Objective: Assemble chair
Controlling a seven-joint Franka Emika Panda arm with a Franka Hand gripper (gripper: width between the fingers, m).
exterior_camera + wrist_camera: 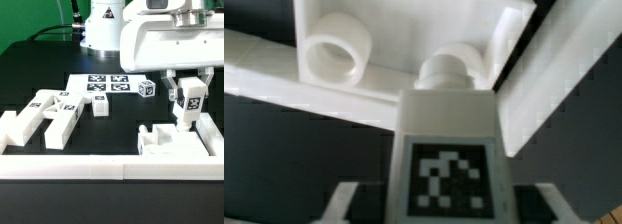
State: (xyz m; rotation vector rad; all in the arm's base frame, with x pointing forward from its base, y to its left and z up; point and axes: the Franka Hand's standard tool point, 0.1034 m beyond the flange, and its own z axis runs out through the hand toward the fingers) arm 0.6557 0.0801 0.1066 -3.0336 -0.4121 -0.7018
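At the right of the exterior frame, the gripper (pixel 189 90) is clamped on an upright tagged chair leg (pixel 188 108), its lower end at the white slab piece (pixel 165 142).

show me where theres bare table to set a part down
Bare table lies between the loose parts and the slab piece, bordered by the marker board and the front rail. It is crowded at the exterior view's right, where the gripper holds a leg by the slab piece.
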